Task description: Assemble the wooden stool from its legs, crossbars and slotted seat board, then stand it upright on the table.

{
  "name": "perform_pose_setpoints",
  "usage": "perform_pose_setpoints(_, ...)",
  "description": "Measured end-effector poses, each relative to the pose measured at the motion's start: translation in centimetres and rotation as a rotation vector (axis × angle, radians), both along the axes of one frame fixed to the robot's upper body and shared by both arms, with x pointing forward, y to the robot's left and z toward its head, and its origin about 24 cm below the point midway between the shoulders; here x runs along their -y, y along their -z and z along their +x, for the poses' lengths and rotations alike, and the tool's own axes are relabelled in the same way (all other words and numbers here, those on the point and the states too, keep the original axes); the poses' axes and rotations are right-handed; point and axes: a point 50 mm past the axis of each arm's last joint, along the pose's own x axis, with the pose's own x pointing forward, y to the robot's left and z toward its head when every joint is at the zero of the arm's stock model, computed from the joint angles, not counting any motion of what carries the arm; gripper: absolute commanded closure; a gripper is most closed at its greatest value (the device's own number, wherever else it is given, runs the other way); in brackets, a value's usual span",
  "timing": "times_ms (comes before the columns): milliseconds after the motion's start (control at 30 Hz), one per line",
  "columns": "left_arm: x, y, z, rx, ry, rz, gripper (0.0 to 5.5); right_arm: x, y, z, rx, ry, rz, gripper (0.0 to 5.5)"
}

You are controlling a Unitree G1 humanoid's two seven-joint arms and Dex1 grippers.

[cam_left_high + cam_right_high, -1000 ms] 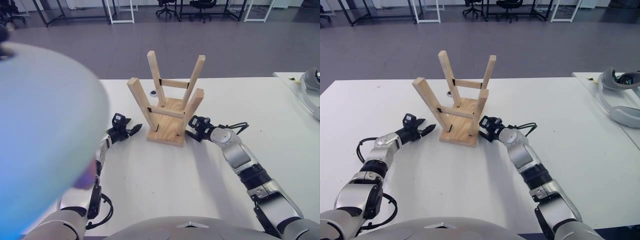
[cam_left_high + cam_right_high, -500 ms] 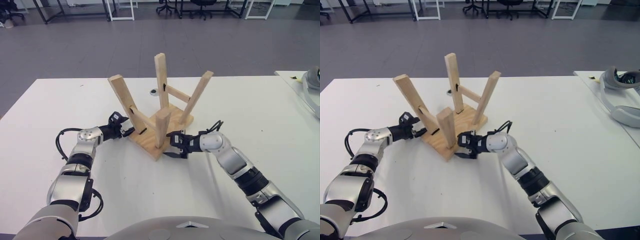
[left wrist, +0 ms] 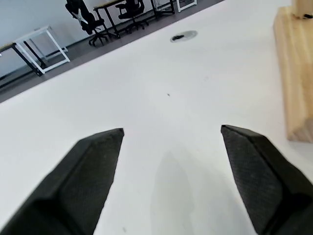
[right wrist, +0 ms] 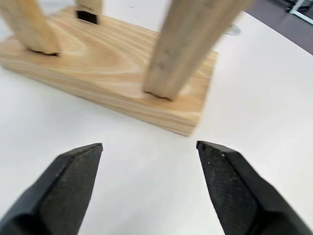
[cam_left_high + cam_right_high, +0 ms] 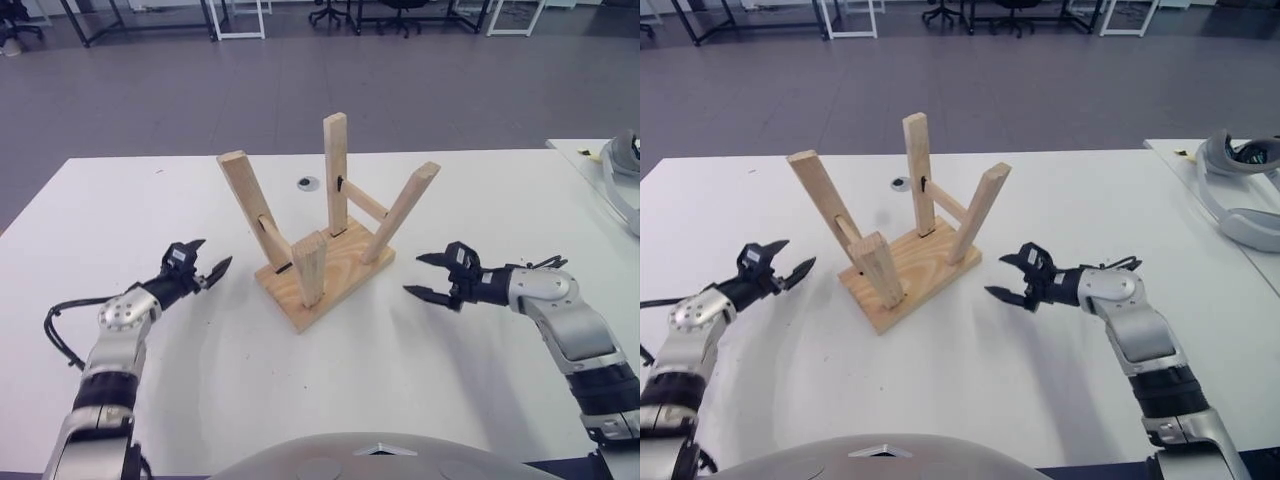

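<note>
Stool (image 5: 300,262) is set upside down mid-table (image 5: 300,400), seat (image 5: 345,282) flat on the top, legs (image 5: 334,170) up. L gripper (image 5: 216,251) is held near its left side, jaws spread. R gripper (image 5: 412,274) is held near its right side, jaws spread, apart from it.

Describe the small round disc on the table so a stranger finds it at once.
Find the white table, then the upside-down wooden stool at its middle. Just beyond the stool, toward the far edge, sits a small grey disc: flat and round, unlike the tall wooden legs.
</note>
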Motion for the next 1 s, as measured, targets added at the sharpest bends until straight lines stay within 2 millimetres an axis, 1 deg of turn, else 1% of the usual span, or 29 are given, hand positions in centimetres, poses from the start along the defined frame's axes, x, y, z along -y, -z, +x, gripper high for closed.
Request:
perform_pose_setpoints(67,0.8,0.5,-2.2,-0.079,-0.005,0.015,1.83,0.9,1.4,1.3,0.029,0.152,-0.068,1.91)
perform_pose_setpoints(100,2.0,0.5,-3.4,-0.144,0.010,0.042,1.83,0.9,3.0,2.6,0.064,0.239,-0.162,1.91)
perform_pose_setpoints(133,2.8,0.5,-3.7,-0.174,0.032,0.045,1.83,0.0,3.5,3.6,0.104,0.260,-0.185,1.91)
perform_pose_setpoints(167,3.8,0.4,-3.8,-0.202,0.057,0.032,1.83,-1.5,3.9,4.7,0.141,0.263,-0.195,1.91)
perform_pose_setpoints(200,4.7,0.2,-3.6,-0.220,0.075,0.019,1.83,-3.4,4.2,5.9,0.185,0.255,-0.192,1.91)
perform_pose_setpoints(300,6.1,0.3,-2.9,-0.264,0.078,-0.038,1.83,-5.5,4.9,7.5,0.242,0.273,-0.204,1.91)
perform_pose_setpoints(367,6.0,0.3,-2.2,-0.283,0.065,-0.034,1.83,-5.9,5.0,7.8,0.255,0.242,-0.188,1.91)
perform_pose_setpoints(467,5.1,0.0,-1.2,-0.261,0.028,0.031,1.83,-5.6,5.1,6.8,0.219,0.109,-0.088,1.91)
perform_pose_setpoints(533,4.4,0.0,-0.5,-0.241,0.009,0.065,1.83,-4.9,5.1,5.2,0.180,-0.038,-0.027,1.91)
perform_pose_setpoints(600,3.9,0.0,-0.3,-0.234,-0.004,0.068,1.83,-4.5,4.9,3.9,0.160,-0.143,-0.011,1.91)
perform_pose_setpoints(700,3.8,0.0,-0.4,-0.228,-0.007,0.067,1.83,-4.4,4.6,3.0,0.163,-0.209,-0.024,1.91)
perform_pose_setpoints(767,3.6,-0.1,-1.3,-0.222,-0.007,0.057,1.83,-4.2,4.4,1.9,0.162,-0.238,-0.031,1.91)
perform_pose_setpoints(867,3.0,-0.4,-2.9,-0.215,-0.014,0.017,1.83,-3.8,3.8,1.0,0.176,-0.235,-0.044,1.91)
perform_pose_setpoints(933,1.9,-0.6,-4.1,-0.214,-0.042,0.032,1.83,-2.6,3.0,0.7,0.179,-0.216,-0.073,1.91)
perform_pose_setpoints(1000,1.7,-0.8,-4.7,-0.207,-0.049,0.039,1.83,-2.3,2.6,-0.2,0.164,-0.240,-0.091,1.91)
